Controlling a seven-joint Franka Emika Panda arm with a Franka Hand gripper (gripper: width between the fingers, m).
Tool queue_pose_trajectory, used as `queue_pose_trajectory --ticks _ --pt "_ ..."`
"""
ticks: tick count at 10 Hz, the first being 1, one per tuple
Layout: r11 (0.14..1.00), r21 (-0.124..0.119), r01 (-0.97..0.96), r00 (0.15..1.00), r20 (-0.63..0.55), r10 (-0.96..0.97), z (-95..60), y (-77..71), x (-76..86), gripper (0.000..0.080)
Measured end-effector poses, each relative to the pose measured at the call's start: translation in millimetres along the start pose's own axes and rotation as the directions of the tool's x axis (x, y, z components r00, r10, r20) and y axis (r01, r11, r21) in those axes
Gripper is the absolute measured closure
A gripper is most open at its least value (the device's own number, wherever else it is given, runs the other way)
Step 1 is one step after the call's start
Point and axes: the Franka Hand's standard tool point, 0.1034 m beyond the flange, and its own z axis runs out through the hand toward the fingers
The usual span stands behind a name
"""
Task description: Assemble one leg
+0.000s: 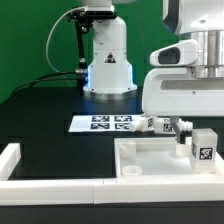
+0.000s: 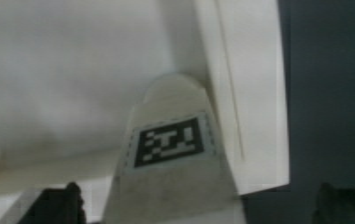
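The leg (image 1: 202, 149), a small white block with a black-and-white tag, stands at the right end of the large white tray-like part (image 1: 135, 160). My gripper (image 1: 187, 131) hangs just above and behind it. In the wrist view the leg (image 2: 170, 150) lies lengthwise between my two dark fingertips (image 2: 58, 205), tag facing the camera. A gap shows on each side of it. The gripper (image 2: 200, 208) is open and holds nothing. The tray-like part's white surface (image 2: 67, 80) fills the view behind the leg.
The marker board (image 1: 105, 123) lies on the black table behind the tray-like part. More small tagged white pieces (image 1: 160, 124) sit beside it under my hand. A white raised border (image 1: 20, 160) runs along the front left. The arm's base (image 1: 108, 60) stands at the back.
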Motion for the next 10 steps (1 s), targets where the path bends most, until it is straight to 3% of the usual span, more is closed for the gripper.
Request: queue_pose_trajectory --ticks 1,2,4,5,7,10 --pt "1.000 -0.001 -0.014 1.000 0.000 0.014 0.0 0.0 0.0 0.0278" --pt "1.000 0.000 -0.022 1.000 0.000 0.022 0.0 0.0 0.0 0.0278" --pt "0.985 -0.009 -0.175 0.985 -0.001 0.175 0.8 3.4 0.2 0.0512" --pt "0.967 -0.017 -0.254 0.967 -0.006 0.254 0.8 3.3 -0.1 0.0512" --pt "0.846 -0.040 -0.532 0.847 -0.015 0.532 0.5 4.9 -1.8 0.0512" --pt "0.423 -0.038 -0.905 0.422 0.028 0.906 0.6 11.2 -1.4 0.0512"
